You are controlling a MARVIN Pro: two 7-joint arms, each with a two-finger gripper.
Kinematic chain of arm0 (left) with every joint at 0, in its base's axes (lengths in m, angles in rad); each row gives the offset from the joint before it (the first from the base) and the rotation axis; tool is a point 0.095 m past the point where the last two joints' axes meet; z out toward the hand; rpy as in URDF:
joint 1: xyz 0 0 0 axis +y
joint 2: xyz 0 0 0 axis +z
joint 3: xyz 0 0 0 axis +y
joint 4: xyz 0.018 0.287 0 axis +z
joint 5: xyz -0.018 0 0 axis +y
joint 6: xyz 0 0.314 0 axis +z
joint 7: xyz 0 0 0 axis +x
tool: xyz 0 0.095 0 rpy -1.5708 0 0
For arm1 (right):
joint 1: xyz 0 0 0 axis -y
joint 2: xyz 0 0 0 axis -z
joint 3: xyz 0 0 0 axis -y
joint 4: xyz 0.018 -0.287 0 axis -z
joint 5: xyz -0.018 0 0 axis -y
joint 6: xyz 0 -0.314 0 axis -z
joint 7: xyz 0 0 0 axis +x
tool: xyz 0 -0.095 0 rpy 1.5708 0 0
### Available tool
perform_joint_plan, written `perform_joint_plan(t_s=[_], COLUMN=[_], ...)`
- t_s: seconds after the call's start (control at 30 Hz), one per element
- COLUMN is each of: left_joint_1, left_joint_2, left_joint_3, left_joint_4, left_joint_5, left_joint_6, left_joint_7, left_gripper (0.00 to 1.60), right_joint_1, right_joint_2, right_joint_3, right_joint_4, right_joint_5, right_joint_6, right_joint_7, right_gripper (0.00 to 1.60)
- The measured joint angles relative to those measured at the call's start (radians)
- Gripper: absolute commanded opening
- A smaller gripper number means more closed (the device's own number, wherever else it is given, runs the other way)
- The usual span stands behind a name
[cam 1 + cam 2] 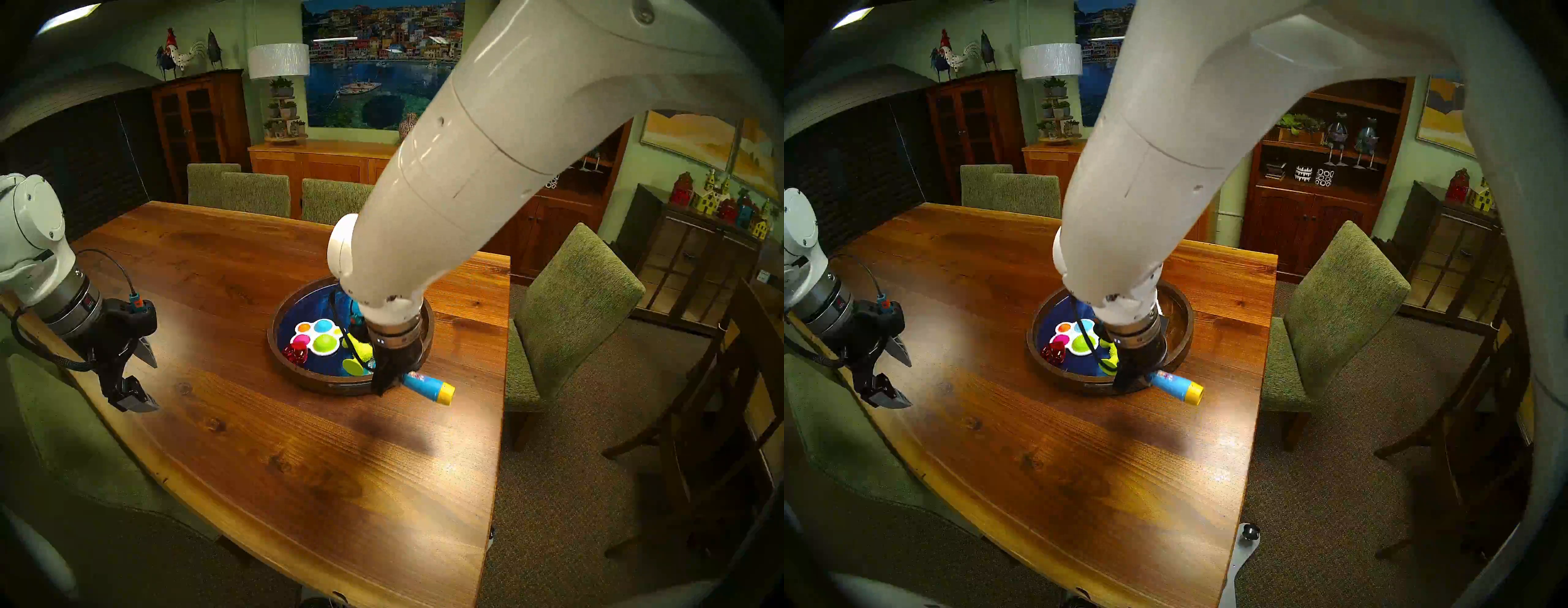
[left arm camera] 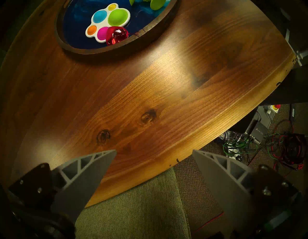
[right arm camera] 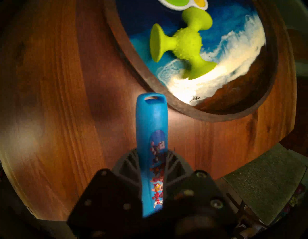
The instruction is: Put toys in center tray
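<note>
The round wood-rimmed center tray [image 1: 272, 339] [image 1: 1035, 344] [image 2: 93, 50] [image 3: 216, 115] with a blue-and-white wave bottom holds three toys. They are the white paw pad [image 1: 318, 335] [image 1: 1076, 337] [image 2: 108, 21], the red faceted piece [image 1: 295, 353] [image 1: 1053, 352] [image 2: 116, 35] and the lime suction-cup toy [image 1: 358, 356] [image 1: 1108, 361] [image 3: 183, 43]. My right gripper [image 1: 384, 382] [image 1: 1129, 380] [image 3: 151, 160] is shut on the blue tube [image 1: 424, 384] [image 1: 1174, 382] [image 3: 151, 125], at the tray's near-right rim, yellow cap pointing right. My left gripper [image 1: 146, 384] [image 1: 900, 380] [image 2: 154, 151] hangs open and empty over the table's left edge.
The wooden table [image 1: 263, 446] carries only the tray. Green upholstered chairs stand at the far side [image 1: 254, 193], the right side [image 1: 568, 314] and under my left gripper [image 2: 133, 208]. My right arm [image 1: 466, 170] hides the tray's far right part.
</note>
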Motion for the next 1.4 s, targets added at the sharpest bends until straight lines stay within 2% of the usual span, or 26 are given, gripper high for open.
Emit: perform_joint_plan(t_s=[0.43,1.4], left_joint_1=[0.01,0.012], left_joint_2=[0.025,0.052], left_joint_3=[-0.009,-0.02], left_joint_4=[-0.001,0.004], left_joint_5=[-0.006,-0.021], left_joint_6=[0.017,0.048], left_joint_7=[0.028,0.055], left_gripper=[1.6,1.6], right_joint_1=[-0.115,-0.374], right_joint_2=[0.0,-0.024], right_joint_3=[-0.069,-0.184], right_joint_4=[0.18,0.55], right_joint_5=[-0.057,-0.133], right_joint_6=[-0.015,-0.065], right_joint_7=[0.06,0.119], right_gripper=[0.0,0.0])
